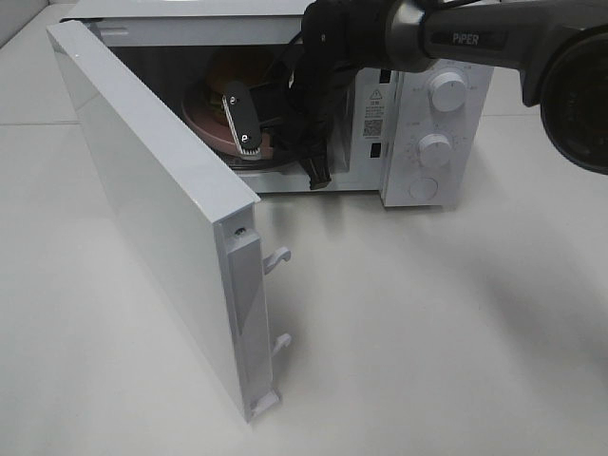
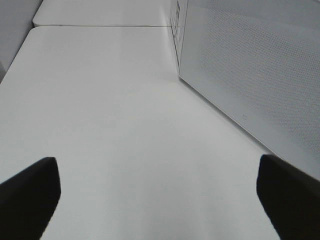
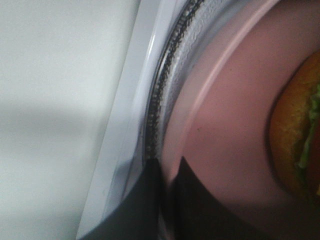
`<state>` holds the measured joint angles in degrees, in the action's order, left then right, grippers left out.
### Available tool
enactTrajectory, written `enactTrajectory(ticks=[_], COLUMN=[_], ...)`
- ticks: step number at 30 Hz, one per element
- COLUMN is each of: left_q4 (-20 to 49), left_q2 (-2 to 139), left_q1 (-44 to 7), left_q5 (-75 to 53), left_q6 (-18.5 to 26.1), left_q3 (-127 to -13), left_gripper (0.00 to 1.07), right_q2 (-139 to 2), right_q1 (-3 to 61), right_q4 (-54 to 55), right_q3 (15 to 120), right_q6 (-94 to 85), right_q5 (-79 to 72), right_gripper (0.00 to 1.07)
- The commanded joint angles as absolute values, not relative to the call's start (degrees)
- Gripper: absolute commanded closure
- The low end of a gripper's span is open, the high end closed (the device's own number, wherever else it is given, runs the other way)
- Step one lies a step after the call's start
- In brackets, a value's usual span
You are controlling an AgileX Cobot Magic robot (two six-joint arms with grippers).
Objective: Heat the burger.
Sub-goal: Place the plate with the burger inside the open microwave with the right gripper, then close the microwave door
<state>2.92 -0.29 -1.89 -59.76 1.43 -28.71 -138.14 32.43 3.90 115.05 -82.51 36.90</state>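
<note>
- Pink, the plate [image 3: 230,125] is lying inside the microwave [image 1: 437,123] over the glass turntable [image 3: 172,75], carrying the burger [image 3: 295,130].
- I am seeing the right gripper [image 3: 167,167] pinching, seemingly, its rim.
- Left gripper [image 2: 160,185] is hanging wide above the table [image 2: 110,125] beside the door [image 2: 250,75].

White microwave [image 1: 472,142] at far side of table [image 1: 427,332]; door [image 1: 152,209] stands open to left. Pink plate [image 1: 199,119] inside on glass turntable [image 3: 170,90]. Two knobs [image 1: 446,92] on right panel.
</note>
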Motion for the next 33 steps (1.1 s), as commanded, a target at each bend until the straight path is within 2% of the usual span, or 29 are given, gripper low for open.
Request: enactTrajectory(ticks=[1,3,4,5,7,8,9,10,11,12,33], left_q4=[3.3,3.3,3.3,3.3,3.3,3.3,3.3,3.3,3.3,3.3,3.3], left_q2=[-1.2,-1.2,-1.2,-1.2,-1.2,-1.2,-1.2,-1.2,-1.2,-1.2,-1.2], left_q1=[-1.9,-1.9,-1.9,-1.9,-1.9,-1.9,-1.9,-1.9,-1.9,-1.9,-1.9], left_q5=[-59.3,-59.3,-59.3,-59.3,-59.3,-59.3,-59.3,-59.3,-59.3,-59.3,-59.3], left_q6=[1.5,1.5,1.5,1.5,1.5,1.5,1.5,1.5,1.5,1.5,1.5], left_q3=[-28.6,-28.6,-28.6,-28.6,-28.6,-28.6,-28.6,-28.6,-28.6,-28.6,-28.6], left_gripper=[0.07,0.07,0.07,0.07,0.07,0.07,0.07,0.07,0.07,0.07,0.07], right_q2=[-137.6,-137.6,-137.6,-137.6,-137.1,-137.1,-136.9,-136.9,-136.6,-136.5,-132.9], right_q1=[32.2,32.2,32.3,32.3,32.3,32.3,32.3,32.3,32.3,32.3,32.3], right_q4=[4.2,4.3,4.3,4.3,4.9,4.9,5.2,5.2,5.2,5.2,5.2], right_q3=[116.0,116.0,116.0,116.0,116.0,116.0,116.0,116.0,116.0,116.0,116.0], right_q6=[-81.5,-81.0,-80.3,-80.3,-80.3,-80.3,-79.9,-79.9,-78.7,-78.6,-79.3], right_q5=[33.3,33.5,33.6,33.6,34.5,34.5,35.2,35.2,35.8,36.4,49.7], right_gripper=[1.03,0.99,0.89,0.89,0.69,0.69,0.54,0.54,0.43,0.40,0.38])
